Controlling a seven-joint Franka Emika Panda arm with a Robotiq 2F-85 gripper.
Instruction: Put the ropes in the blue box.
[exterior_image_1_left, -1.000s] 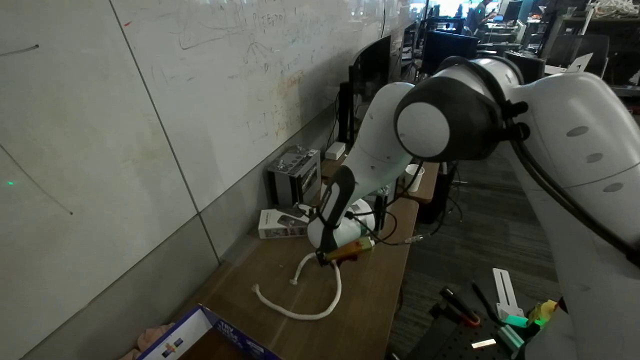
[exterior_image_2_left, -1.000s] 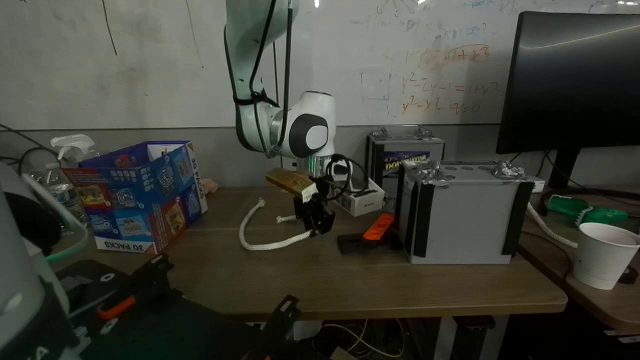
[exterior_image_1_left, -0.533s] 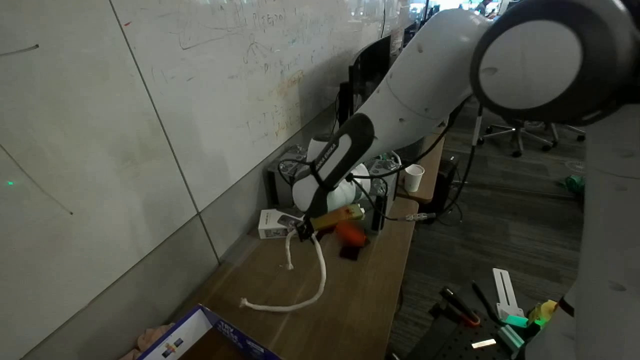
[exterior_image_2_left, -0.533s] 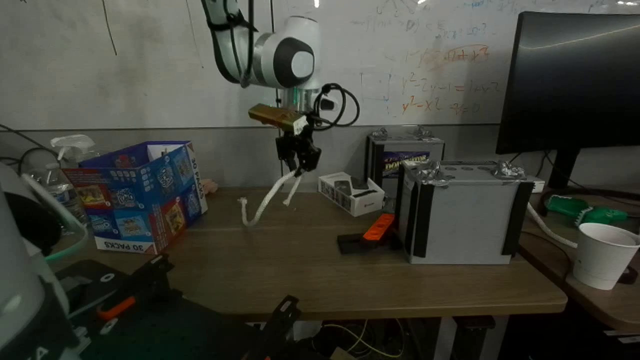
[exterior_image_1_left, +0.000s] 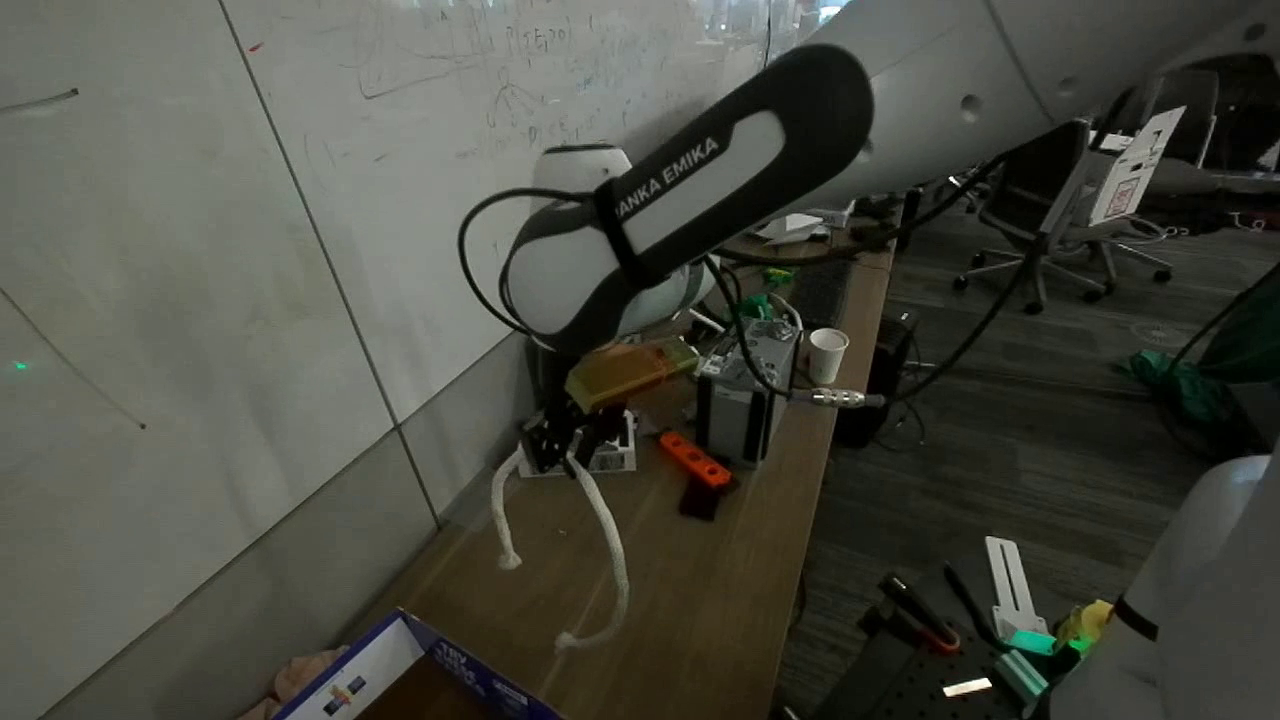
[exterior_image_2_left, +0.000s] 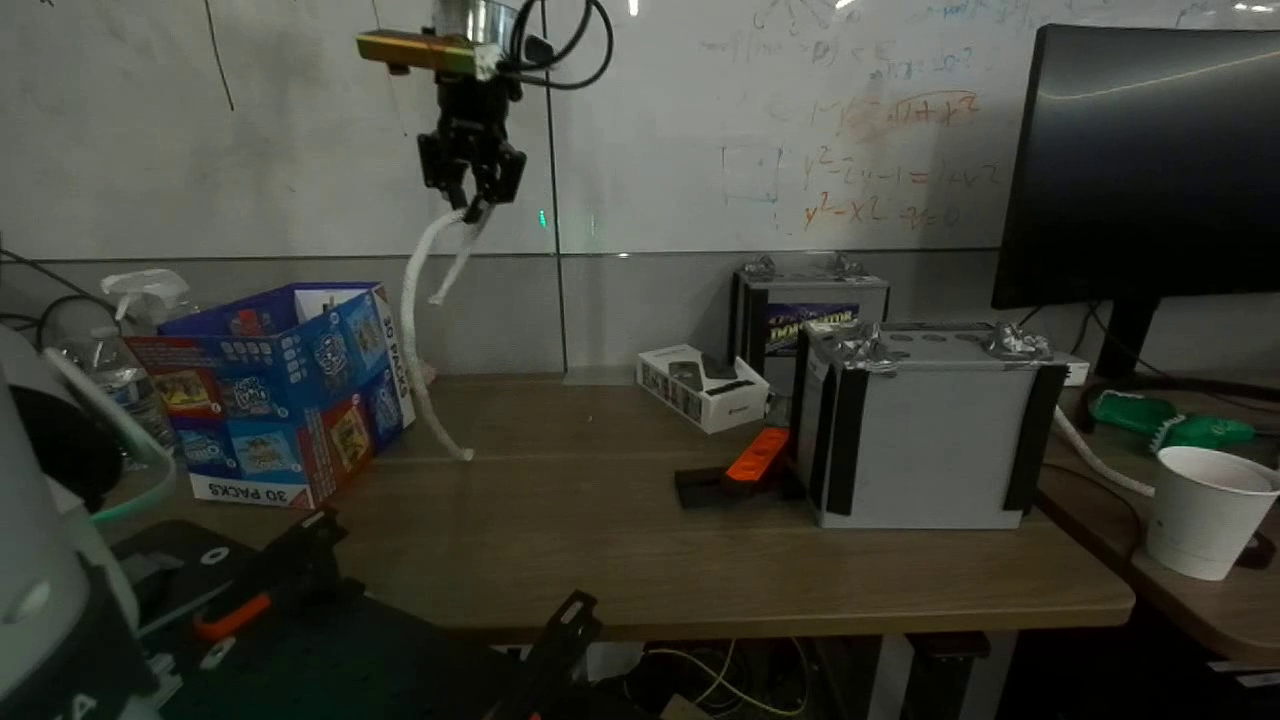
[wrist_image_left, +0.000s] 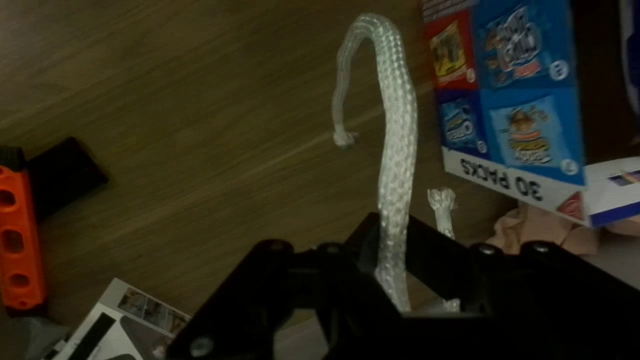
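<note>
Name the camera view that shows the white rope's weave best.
The wrist view: the white rope appears largest there, its weave and two frayed ends visible, though part is hidden. In both exterior views, two lengths hang from the gripper, but smaller, so the weave is hard to make out.

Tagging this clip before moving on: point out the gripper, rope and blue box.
Gripper (exterior_image_2_left: 469, 206), in an exterior view: midway between its fingertips.
Rope (wrist_image_left: 399, 125), in the wrist view: stretch between bend and gripper.
Blue box (exterior_image_2_left: 260, 400), in an exterior view: outer wall, above the "30 PACKS" print.

White rope (exterior_image_1_left: 614, 540) hanging from fingers (exterior_image_1_left: 545, 445), blue box (exterior_image_1_left: 478, 675), whiteboard (exterior_image_1_left: 420, 150)
</note>
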